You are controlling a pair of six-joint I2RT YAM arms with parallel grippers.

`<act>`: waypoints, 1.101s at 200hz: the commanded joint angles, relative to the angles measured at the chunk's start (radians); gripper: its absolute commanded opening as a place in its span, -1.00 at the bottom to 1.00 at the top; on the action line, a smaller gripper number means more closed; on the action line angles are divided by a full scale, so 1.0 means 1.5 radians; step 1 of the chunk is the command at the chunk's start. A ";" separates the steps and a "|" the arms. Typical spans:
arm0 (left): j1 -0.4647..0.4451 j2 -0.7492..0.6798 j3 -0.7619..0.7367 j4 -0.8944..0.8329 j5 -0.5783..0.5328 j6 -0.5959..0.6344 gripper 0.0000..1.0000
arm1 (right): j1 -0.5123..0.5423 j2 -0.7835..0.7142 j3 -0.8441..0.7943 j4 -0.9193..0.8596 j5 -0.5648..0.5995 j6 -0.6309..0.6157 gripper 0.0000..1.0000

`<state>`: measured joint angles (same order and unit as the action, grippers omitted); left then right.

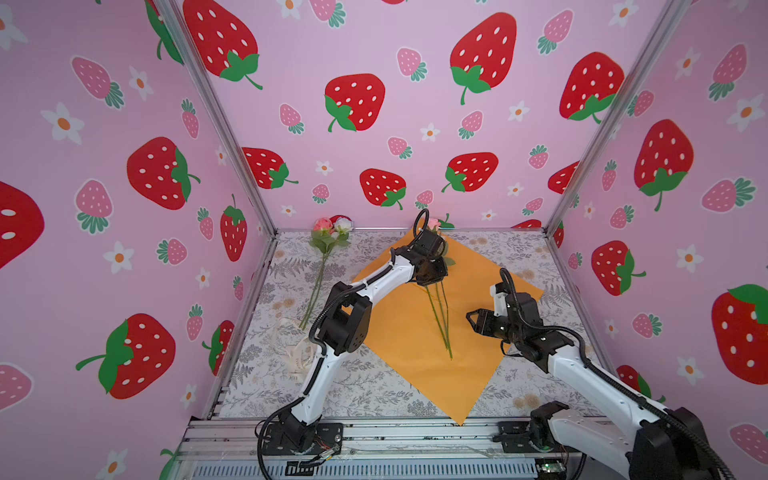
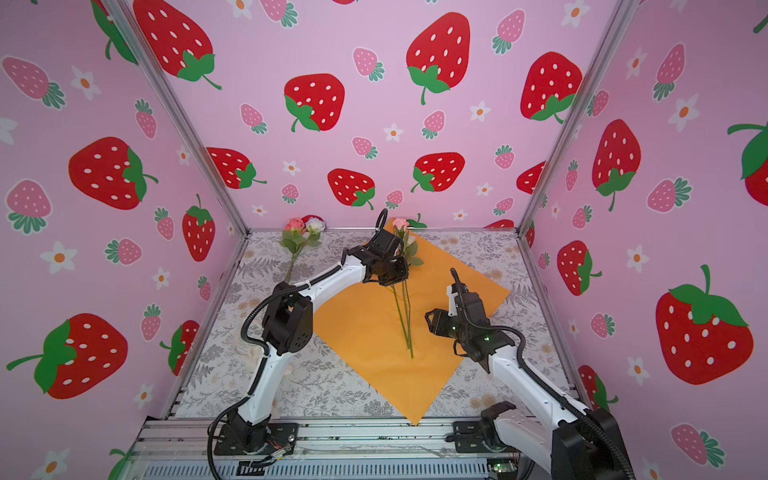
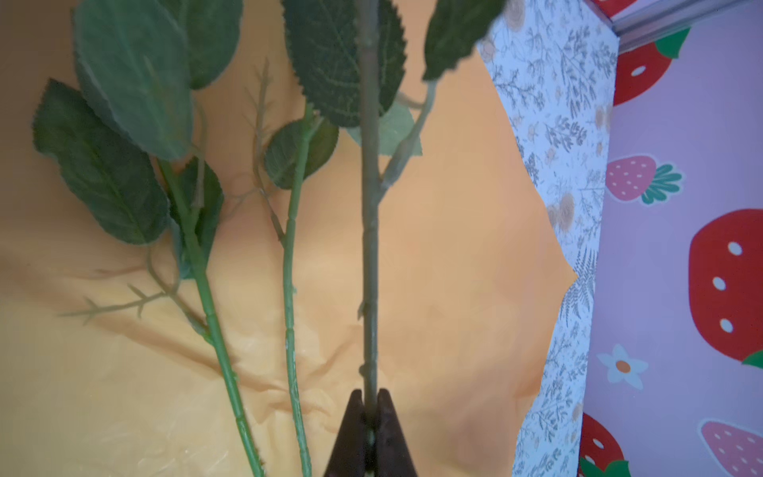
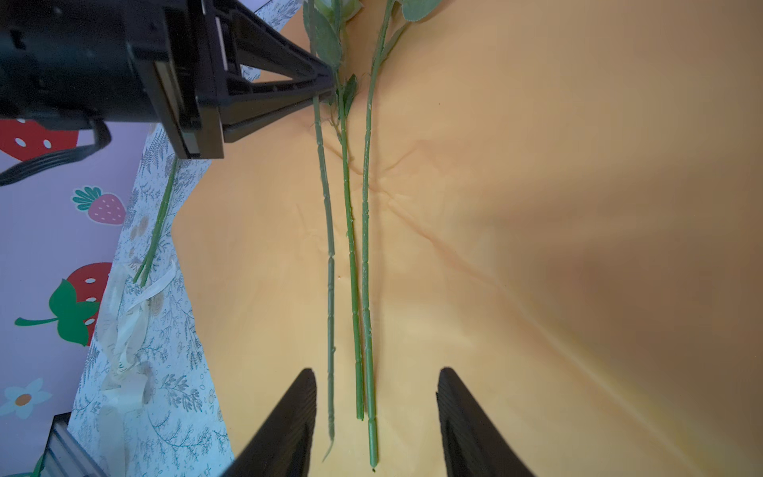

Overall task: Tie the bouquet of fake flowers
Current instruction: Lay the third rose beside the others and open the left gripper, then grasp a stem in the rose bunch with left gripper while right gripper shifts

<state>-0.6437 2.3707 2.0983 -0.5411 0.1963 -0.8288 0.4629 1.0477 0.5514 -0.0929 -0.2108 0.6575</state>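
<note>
Three flowers (image 4: 350, 247) are laid side by side on one orange paper sheet (image 1: 407, 353). A second bunch (image 1: 328, 241) and one ribbon (image 4: 124, 384) are seen off the sheet, to the left. The left gripper (image 3: 370, 398), stretched far forward, is clenched on one stem (image 3: 369, 247) below the leaves. The right gripper (image 4: 375, 371), its arm bent, is held released near the lower stem ends.

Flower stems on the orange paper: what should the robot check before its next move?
1. Left gripper clamped on one rose stem: ok.
2. Right gripper open, stem ends ahead of it: ok.
3. Three stems near parallel on the orange paper: ok.
4. All flowers gathered: not ok; a second bunch lies off the paper.
5. Ribbon around stems: not ok; it lies loose on the table.
</note>
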 commanded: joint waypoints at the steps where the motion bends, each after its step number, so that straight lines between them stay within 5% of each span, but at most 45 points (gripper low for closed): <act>1: 0.003 0.039 0.047 -0.018 -0.035 -0.038 -1.00 | -0.005 0.002 -0.004 -0.008 -0.018 -0.006 0.02; 76: -0.006 0.110 0.113 -0.061 -0.026 0.000 -0.91 | -0.014 0.035 0.000 0.000 -0.039 -0.025 0.02; 133: -0.008 0.063 0.099 -0.090 -0.006 0.066 -0.45 | -0.017 0.044 0.005 0.003 -0.047 -0.027 0.02; 189: 0.004 -0.121 -0.104 0.005 0.008 0.146 0.04 | -0.017 0.062 0.017 0.050 -0.100 -0.026 0.02; 220: 0.068 -0.233 -0.219 0.043 0.002 0.190 0.07 | -0.006 0.089 0.040 0.086 -0.146 -0.022 0.02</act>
<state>-0.6258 2.1204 1.8637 -0.5365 0.2161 -0.6273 0.4431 1.1519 0.5579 -0.0326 -0.3592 0.6277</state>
